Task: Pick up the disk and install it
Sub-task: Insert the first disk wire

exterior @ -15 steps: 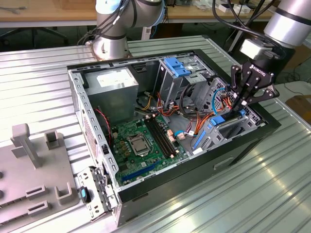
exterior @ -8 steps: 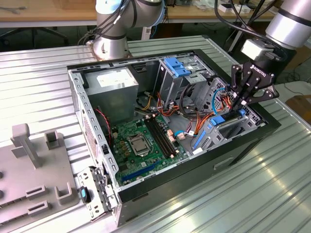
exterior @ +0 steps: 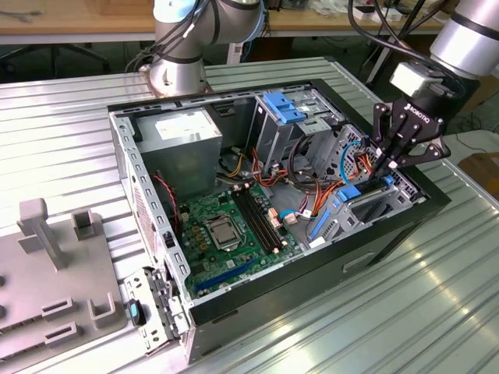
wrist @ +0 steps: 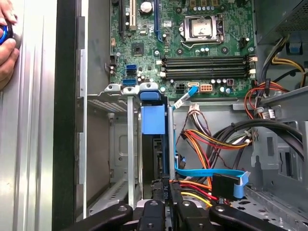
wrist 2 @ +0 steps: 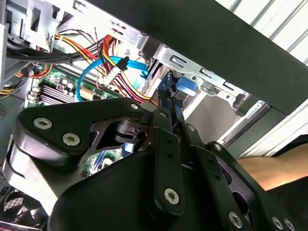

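Observation:
The disk lies tilted in the drive bay at the right end of the open computer case, dark with blue rails along its edges. In the first wrist view the disk shows edge-on between the bay's metal walls, with a blue tab on it. My gripper is right at the disk's upper end. Its black fingers are shut together, and both wrist views show the gripper tips meeting by a blue rail. I cannot tell if the tips touch the disk.
A green motherboard fills the case floor, with a grey power supply and a metal cage with a blue latch at the back. Orange, yellow and blue cables bunch beside the bay. A hand rests outside the case wall.

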Robot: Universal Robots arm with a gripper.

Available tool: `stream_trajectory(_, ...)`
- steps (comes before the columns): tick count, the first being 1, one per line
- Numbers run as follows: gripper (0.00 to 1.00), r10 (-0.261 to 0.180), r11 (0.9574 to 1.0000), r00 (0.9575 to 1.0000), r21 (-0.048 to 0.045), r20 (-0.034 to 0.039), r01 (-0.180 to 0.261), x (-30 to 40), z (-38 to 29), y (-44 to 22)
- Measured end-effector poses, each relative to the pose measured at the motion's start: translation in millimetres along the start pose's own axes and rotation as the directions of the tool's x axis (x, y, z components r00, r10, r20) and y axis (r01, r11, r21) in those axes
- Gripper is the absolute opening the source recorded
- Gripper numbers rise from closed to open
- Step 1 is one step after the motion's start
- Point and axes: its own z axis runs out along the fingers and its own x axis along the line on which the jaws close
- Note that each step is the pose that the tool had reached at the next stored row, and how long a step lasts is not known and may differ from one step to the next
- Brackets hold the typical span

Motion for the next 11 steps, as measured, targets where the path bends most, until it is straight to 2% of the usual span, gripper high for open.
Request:
stream_trajectory(2,0.16,-0.001,1.0,1.0,0.0026,0.0073,0.001,1.1,0.1,0.5)
stream_trajectory(4,0.16,-0.002,1.0,0.9999,0.0092,0.0135,0.002,1.8,0.2,1.7)
stream_trajectory(6,0.16,-0.002,0.9999,0.9999,0.0159,0.0157,0.002,2.1,0.5,2.9)
stream_trajectory(11,0.16,-0.002,0.9997,0.9998,0.0243,0.0218,0.002,2.5,0.6,5.1)
